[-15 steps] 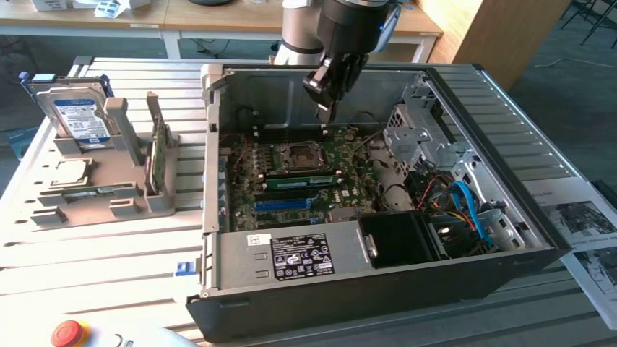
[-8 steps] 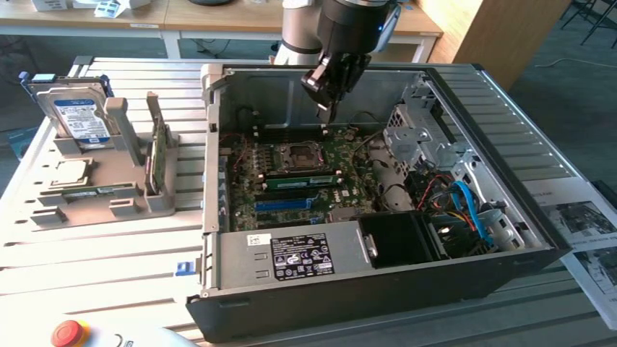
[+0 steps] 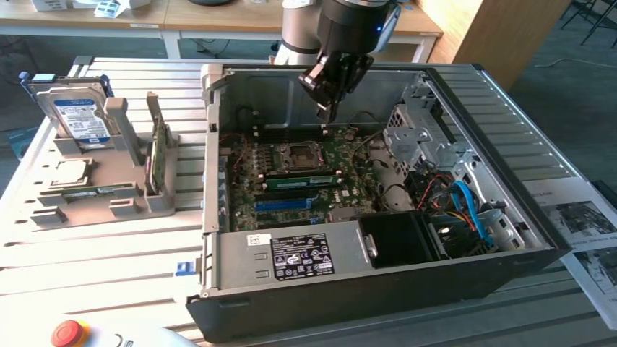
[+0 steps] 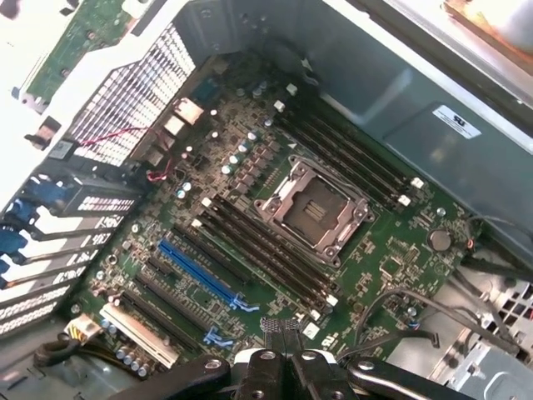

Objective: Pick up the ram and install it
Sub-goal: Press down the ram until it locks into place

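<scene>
My gripper (image 3: 331,116) hangs shut and holds nothing, above the rear of the motherboard (image 3: 347,155) inside the open PC case. In the wrist view its closed fingertips (image 4: 283,327) hover over the board's edge, with the square socket (image 4: 312,204) and dark memory slots (image 4: 258,246) below. One long green ram stick (image 3: 303,180) sits in a slot just in front of the socket. A matching stick (image 3: 154,160) stands on edge in the grey rack at the exterior view's left. I cannot tell which one the task means.
The case walls (image 3: 217,144) ring the board. The drive cage (image 3: 424,141) and blue and orange cables (image 3: 467,210) crowd the exterior view's right, and the power supply (image 3: 299,256) sits in front. The rack also carries a hard drive (image 3: 79,116) and a CPU (image 3: 66,172). A red stop button (image 3: 69,332) is at the front.
</scene>
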Robot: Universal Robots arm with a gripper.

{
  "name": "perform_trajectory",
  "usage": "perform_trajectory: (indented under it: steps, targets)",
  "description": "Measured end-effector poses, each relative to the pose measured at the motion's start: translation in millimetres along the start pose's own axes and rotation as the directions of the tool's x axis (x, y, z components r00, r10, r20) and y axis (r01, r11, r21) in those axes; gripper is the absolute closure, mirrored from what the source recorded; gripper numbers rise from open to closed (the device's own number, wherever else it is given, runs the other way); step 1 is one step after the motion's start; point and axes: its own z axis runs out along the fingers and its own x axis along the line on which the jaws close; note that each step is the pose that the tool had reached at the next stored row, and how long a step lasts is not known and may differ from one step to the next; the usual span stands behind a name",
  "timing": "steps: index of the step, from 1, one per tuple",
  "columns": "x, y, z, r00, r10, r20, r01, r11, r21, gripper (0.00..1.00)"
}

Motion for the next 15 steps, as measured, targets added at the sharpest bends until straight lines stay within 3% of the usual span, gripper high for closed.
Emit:
perform_trajectory:
  steps: [7, 15]
  targets:
    - [0.0, 0.0, 0.0, 0.9976, 0.069, 0.0015, -0.069, 0.9976, 0.0009, 0.89]
    - [0.0, 0.0, -0.1, 0.9889, 0.148, 0.0027, -0.148, 0.9889, 0.0029, 0.89]
